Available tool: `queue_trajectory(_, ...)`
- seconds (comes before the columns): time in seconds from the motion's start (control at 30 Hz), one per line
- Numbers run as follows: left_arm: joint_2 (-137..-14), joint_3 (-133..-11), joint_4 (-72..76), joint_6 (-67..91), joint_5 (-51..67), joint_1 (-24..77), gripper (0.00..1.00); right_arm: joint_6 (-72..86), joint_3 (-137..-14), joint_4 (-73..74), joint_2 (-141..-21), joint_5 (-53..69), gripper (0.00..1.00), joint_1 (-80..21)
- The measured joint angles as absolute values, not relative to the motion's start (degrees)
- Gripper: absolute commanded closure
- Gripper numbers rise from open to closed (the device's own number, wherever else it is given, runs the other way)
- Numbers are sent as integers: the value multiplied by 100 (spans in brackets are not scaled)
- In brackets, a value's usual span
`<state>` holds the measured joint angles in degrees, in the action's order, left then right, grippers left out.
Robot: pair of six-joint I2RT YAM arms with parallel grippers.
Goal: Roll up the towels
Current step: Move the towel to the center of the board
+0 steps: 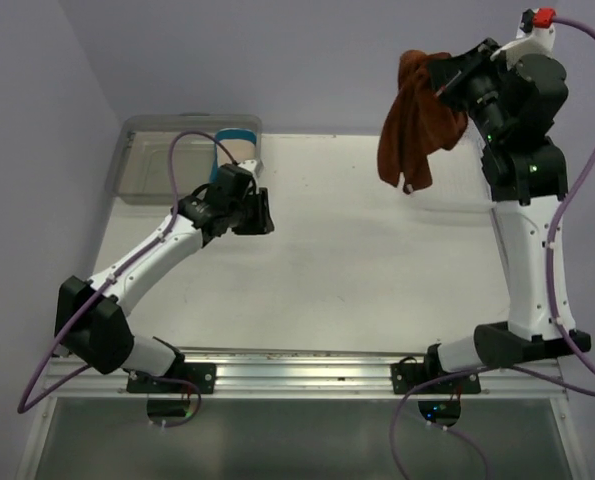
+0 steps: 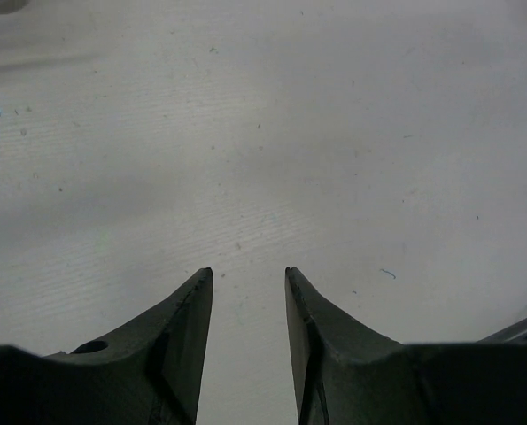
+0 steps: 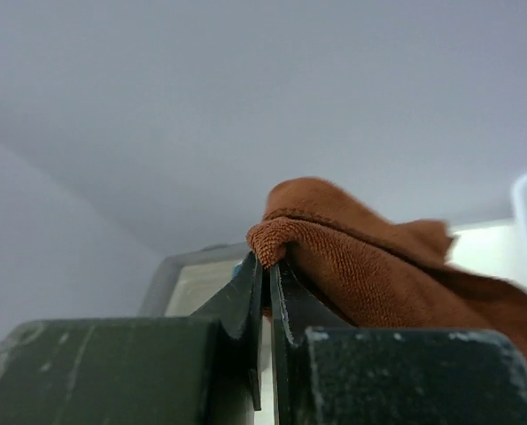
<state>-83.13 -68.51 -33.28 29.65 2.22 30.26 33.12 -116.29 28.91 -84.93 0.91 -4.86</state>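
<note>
White-and-black arms, purple cables, dark end effectors

**No Legible Text**

Found no readable word, label, brand, number or sign in any of the three views. Made out only a blue band on the cream towel, too small for lettering to be read. Read nothing on the rust-brown towel either.

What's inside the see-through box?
A cream towel with a blue edge sits at the right end of the box. The left arm covers its lower part, so I can't tell how it's rolled.
</note>
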Motion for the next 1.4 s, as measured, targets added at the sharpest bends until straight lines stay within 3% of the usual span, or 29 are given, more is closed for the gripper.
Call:
queue_trajectory(0.2,-7804,-6759,-3365,2998,296,2655,56,3238,-11452,3083,-7546,432,100,-1173)
queue_trajectory(0.33,-7553,-6757,-3404,2987,340,2043,55,3326,-9876,2842,-6563,718,100,-1288)
queue_trajectory(0.37,-7511,-6757,-3409,2978,333,1892,55,3347,-9356,2853,-6309,742,97,-1328)
queue_trajectory(0.4,-7478,-6759,-3424,2969,309,1774,55,3382,-8772,2781,-6080,766,85,-1369)
queue_trajectory(0.43,-7463,-6759,-3444,2943,279,1695,55,3444,-8162,2753,-5867,788,57,-1406)
queue_trajectory(0.47,-7459,-6761,-3459,2936,268,1664,55,3509,-7585,2762,-5730,823,50,-1452)
queue_trajectory(0.7,-7594,-6759,-3656,2834,196,1793,54,3356,-4906,3503,-6292,526,34,-1656)
queue_trajectory(0.83,-7526,-6528,-3734,3002,-99,2650,61,3245,-4805,3994,-5629,54,34,-1656)
queue_trajectory(1.0,-7140,-5354,-3701,3669,-75,3699,62,3135,-5098,3997,-5214,-193,34,-1656)
queue_trajectory(1.1,-6993,-4528,-3686,4263,-73,3922,56,3111,-5092,3975,-5349,-193,34,-1656)
queue_trajectory(1.2,-7019,-3966,-3671,4777,-58,4049,44,3096,-5006,3948,-5555,-185,34,-1656)
queue_trajectory(1.4,-6890,-3409,-3389,5660,19,4294,42,3072,-4971,3966,-5586,-191,34,-1656)
